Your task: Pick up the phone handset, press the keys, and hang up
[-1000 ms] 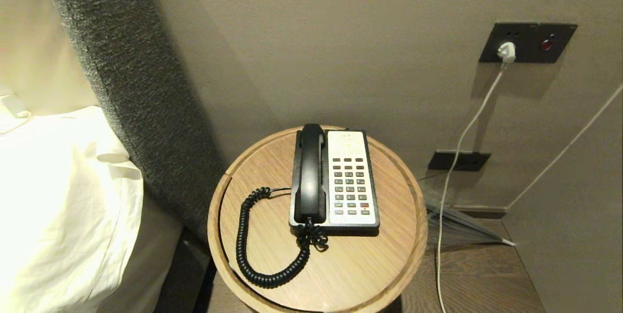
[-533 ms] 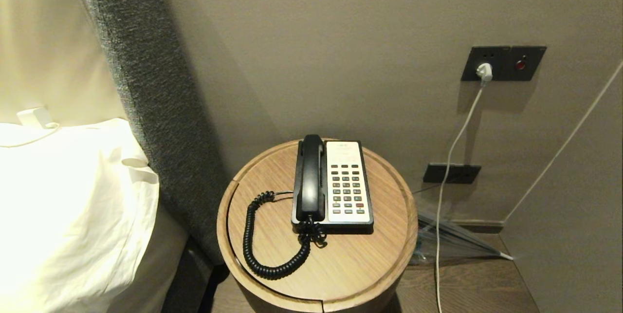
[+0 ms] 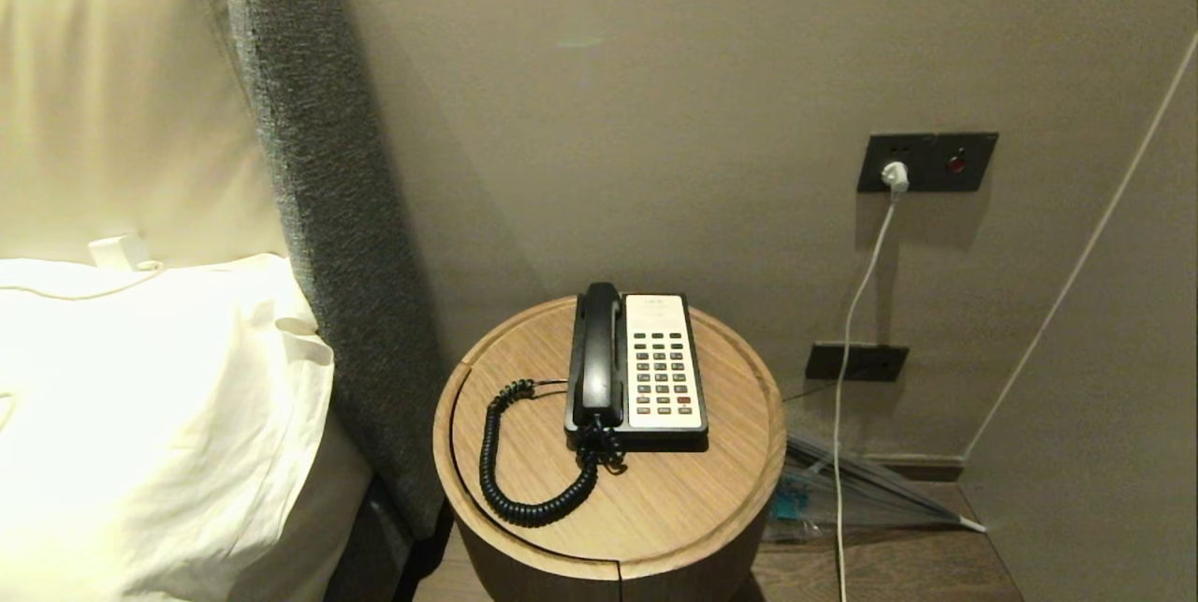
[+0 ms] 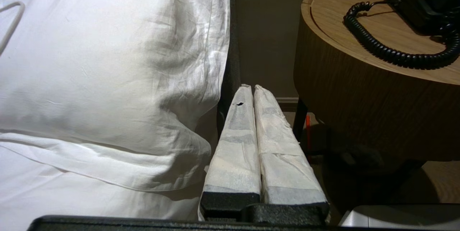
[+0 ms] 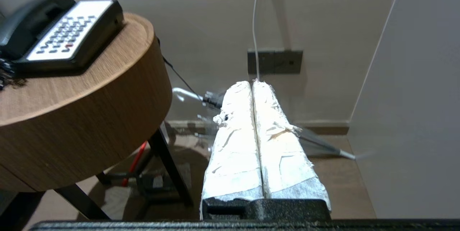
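Both pincers were pressed together and empty: the left pincer (image 4: 253, 87) hung low between the pillow (image 4: 107, 62) and the round tabletop (image 4: 359, 91), the right pincer (image 5: 252, 82) low on its far side. The phone handset (image 3: 599, 354) lay cradled on the phone base (image 3: 663, 368), cord (image 3: 524, 480) looping leftward. Judging from this, an arm should rise, spread and take the handset mid-bar; no writing was legible.
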Motion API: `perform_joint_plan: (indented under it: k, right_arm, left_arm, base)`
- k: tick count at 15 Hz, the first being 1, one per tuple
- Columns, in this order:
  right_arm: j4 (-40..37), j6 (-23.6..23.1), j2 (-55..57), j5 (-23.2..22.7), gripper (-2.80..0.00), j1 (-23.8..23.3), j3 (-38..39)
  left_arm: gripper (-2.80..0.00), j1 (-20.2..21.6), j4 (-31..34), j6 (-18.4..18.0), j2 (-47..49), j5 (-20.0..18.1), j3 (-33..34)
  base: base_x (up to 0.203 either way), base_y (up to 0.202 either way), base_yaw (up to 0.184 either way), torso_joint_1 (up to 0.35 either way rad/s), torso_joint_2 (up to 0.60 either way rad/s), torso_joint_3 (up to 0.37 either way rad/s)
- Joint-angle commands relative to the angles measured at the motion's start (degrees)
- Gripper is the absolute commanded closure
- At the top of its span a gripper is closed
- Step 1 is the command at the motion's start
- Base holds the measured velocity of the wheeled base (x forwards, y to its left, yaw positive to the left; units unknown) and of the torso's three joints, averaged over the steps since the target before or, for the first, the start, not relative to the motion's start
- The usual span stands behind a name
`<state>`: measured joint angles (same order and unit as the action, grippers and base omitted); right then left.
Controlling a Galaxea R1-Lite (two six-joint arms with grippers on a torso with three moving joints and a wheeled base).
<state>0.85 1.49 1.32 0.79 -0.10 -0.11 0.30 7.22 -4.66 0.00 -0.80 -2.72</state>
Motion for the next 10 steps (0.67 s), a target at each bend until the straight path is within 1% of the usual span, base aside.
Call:
perform_joint_plan:
  k: [1, 5, 7, 10]
  right_arm:
    - [0.03, 0.09, 0.09, 0.0, 0.0, 0.01, -0.07]
    - [0.03, 0.01, 0.09, 0.0, 0.0, 0.01, 0.02]
    - [0.03, 0.01, 0.09, 0.0, 0.0, 0.01, -0.07]
    - [0.03, 0.01, 0.09, 0.0, 0.0, 0.01, 0.0]
  left_arm:
    - [0.0, -0.04, -0.01, 0.0, 0.0, 0.1, -0.01]
    - [0.0, -0.04, -0.01, 0.0, 0.0, 0.01, -0.01]
    - [0.0, -0.02, 0.08, -0.09, 0.0, 0.01, -0.01]
    - [0.0, 0.04, 0.08, -0.44, 0.0, 0.18, -0.09]
  base:
    - [0.0, 0.0, 0.0, 0.002, 0.0, 0.203]
    - [0.0, 0.0, 0.0, 0.002, 0.0, 0.192]
    - [0.0, 0.0, 0.0, 0.002, 0.0, 0.078]
    - [0.0, 0.0, 0.0, 0.001, 0.0, 0.012]
